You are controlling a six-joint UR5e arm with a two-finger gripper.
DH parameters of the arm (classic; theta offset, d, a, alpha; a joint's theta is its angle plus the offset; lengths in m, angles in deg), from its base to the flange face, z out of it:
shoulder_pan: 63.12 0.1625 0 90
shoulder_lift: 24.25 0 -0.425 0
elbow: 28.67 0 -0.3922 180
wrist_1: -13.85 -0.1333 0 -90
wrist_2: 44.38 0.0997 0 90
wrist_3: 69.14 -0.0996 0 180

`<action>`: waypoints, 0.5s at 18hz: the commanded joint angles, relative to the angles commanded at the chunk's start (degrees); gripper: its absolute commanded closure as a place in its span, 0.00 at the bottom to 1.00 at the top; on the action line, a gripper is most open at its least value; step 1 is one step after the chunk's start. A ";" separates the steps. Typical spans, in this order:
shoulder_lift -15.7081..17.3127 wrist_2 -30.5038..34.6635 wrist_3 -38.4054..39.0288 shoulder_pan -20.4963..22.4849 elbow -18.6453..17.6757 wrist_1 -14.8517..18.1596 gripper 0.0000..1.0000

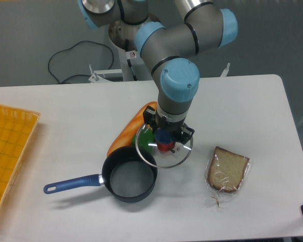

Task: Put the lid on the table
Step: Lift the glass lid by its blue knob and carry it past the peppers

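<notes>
The lid [175,155] is round clear glass with a thin metal rim and a blue knob [163,137]. My gripper [164,135] points straight down and is shut on the knob. The lid hangs just right of and behind the dark saucepan [130,177], and its left edge overlaps the pan's rim in this view. The lid hangs well above the white table [252,106]. Through the glass a green thing [145,139] and a red thing [165,147] show.
A long orange object [131,128] lies behind the saucepan, right next to the lid. The saucepan's blue handle [73,183] points left. A wrapped slice of bread [227,169] lies to the right. A yellow-orange gridded tray [7,146] is at the left edge.
</notes>
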 joint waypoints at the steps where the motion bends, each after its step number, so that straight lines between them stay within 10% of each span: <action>1: -0.09 0.00 0.00 0.00 -0.09 0.00 0.50; 9: -0.53 -0.09 -2.62 1.22 -0.09 -0.26 0.50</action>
